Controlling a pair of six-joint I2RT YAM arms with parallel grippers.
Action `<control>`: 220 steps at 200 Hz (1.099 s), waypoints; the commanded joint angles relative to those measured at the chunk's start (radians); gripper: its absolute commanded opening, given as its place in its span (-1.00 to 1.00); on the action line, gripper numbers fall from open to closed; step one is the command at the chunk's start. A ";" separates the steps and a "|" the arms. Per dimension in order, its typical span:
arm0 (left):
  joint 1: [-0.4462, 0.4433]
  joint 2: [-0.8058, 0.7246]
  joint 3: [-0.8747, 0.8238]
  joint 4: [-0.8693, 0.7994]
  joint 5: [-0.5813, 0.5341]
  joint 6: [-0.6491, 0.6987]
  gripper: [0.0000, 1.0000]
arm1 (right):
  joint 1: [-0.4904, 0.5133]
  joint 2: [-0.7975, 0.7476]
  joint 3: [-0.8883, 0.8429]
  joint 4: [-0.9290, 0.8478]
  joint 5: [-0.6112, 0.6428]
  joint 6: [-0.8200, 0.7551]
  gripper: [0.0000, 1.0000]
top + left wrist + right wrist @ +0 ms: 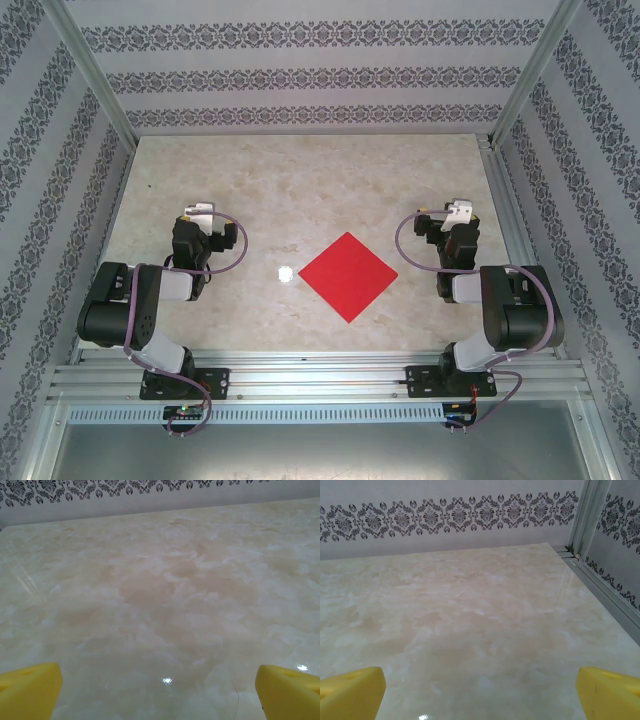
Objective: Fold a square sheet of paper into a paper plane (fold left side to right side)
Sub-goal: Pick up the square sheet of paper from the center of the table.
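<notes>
**Near edge.** Aluminium rail (320, 378), one. It carries my left arm (135, 305) and my right arm (505, 310). Both arms are folded back at the elbow, with the wrists reaching out over the table (300, 180).

**Square sheet of paper** (347, 276), one. Bright red face up, it lies flat and unfolded on the table between my two arms and touches neither. It sits on the rail side of both grippers and inboard of each, somewhat closer to the right one than to the left.
- Set as a diamond: one corner points at the rail, the opposite corner at the far wall, and the other two toward my arms.
- Being square, it has no long axis. Its diagonals run near-to-far and left-to-right.
- A small spot of glare (285, 272) shines on the table just beside its left corner.

**Left gripper** (159, 692). Spread wide, with yellow fingers (30, 690) at either lower corner of the left wrist view. Bare marbled table lies between them. It faces away from the rail.

**Right gripper** (480, 692). Likewise spread wide, with yellow pads (352, 690) at the lower corners and bare table between them. It faces the far wall.

**Far end.** Patterned wall (450, 515), white with a dark damask band. A metal frame post (582, 515) stands at the right corner.
</notes>
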 commanded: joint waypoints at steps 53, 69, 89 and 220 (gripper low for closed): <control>0.014 -0.006 0.012 0.003 0.012 0.008 1.00 | -0.006 0.003 -0.007 0.024 -0.019 -0.001 0.96; 0.014 -0.006 0.011 0.004 0.013 0.008 1.00 | -0.007 0.004 -0.007 0.024 -0.019 -0.002 0.96; 0.014 -0.007 0.011 0.005 0.013 0.007 1.00 | -0.007 0.004 -0.008 0.025 -0.020 -0.001 0.96; -0.018 -0.396 0.307 -0.873 0.377 -0.553 0.95 | 0.026 -0.562 0.138 -0.851 -0.199 0.218 0.96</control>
